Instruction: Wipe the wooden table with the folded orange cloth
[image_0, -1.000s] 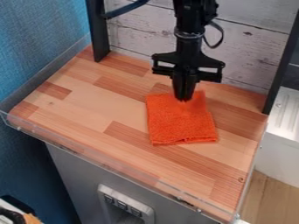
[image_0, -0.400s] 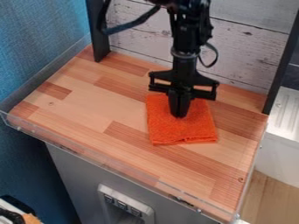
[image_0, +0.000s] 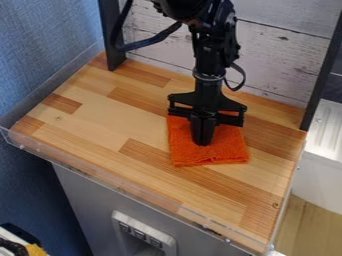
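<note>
Nearest, at the lower middle of the frame, a pale panel (image_0: 167, 243) with three dark switches (image_0: 139, 234) sits on the front of a grey cabinet (image_0: 83, 205). Above it, a clear guard (image_0: 143, 193) runs along the front edge of the wooden counter (image_0: 100, 125).

Just right of the middle of the frame, an orange cloth (image_0: 224, 153) lies spread on the counter, mostly flat, its lower edge looking doubled. It should handle as light, soft and floppy, grippy rather than slippery (the rough weave suggests as much), and nothing about it looks fragile. A corner or the doubled lower edge would be the natural place to pinch—the flat middle would need pressing and gathering first.

The gripper (image_0: 202, 143) hangs upright over the cloth's upper half, its two fingers together. No fold shows between them; whether the tips touch the cloth, I cannot tell.

Farther back, a dark post (image_0: 114, 42) stands at the upper left and another at the upper right, with weathered boards (image_0: 287, 57) between them.

Counted: one cloth, one gripper, one counter, one cabinet, one panel, three switches—and two posts.
</note>
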